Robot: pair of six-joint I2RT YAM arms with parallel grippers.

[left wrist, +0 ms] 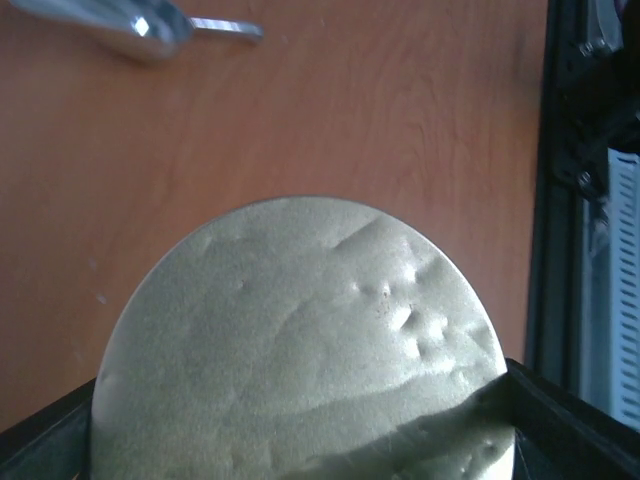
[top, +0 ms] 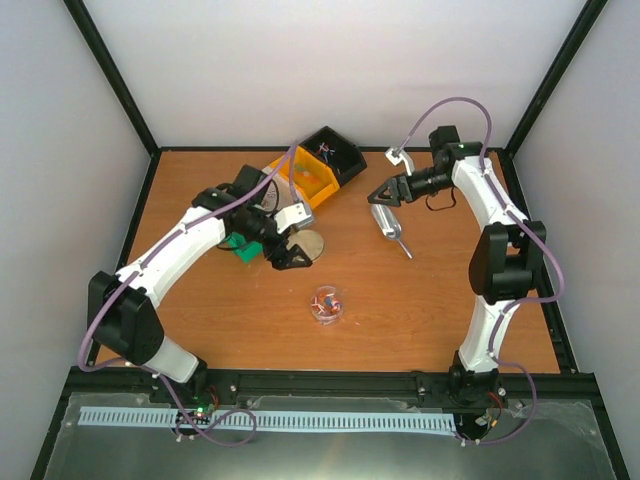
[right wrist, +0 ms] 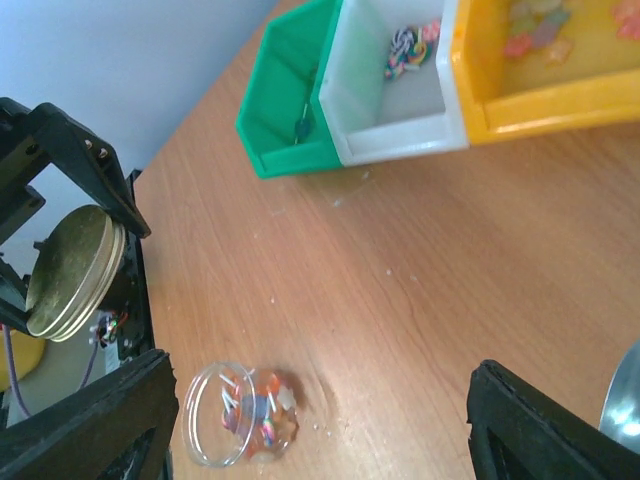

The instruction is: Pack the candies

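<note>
- left fingers (top: 290,258) were clamped wide across the gold lid (top: 312,243), one finger at each side of its rim; lid sat tilted; its lower edge was clear of the table (top: 200,330)
- right fingers (top: 384,193) were spread apart, nothing between them; the metal scoop (top: 389,226) lay flat on the table well below them, not touched
- candies (right wrist: 255,410): a small batch sat inside the clear jar (top: 327,304); jar stood upright mid-table between the two arms, mouth uncovered, well apart from both sets of fingers
- more candies showed in the white bin (right wrist: 395,100), the yellow bin (right wrist: 560,100) and the black bin (top: 340,160); I couldn't make out what the small item in the green bin (right wrist: 285,120) was
- my read: filling looked over or paused, since the scoop was down; capping was the step in hand, as the lid was already gripped
- next move, as I judged it: the left brings the lid flat over the mouth
- risks: an upright jar could tip over; candies could spill from the uncovered mouth if I nudged it
</note>
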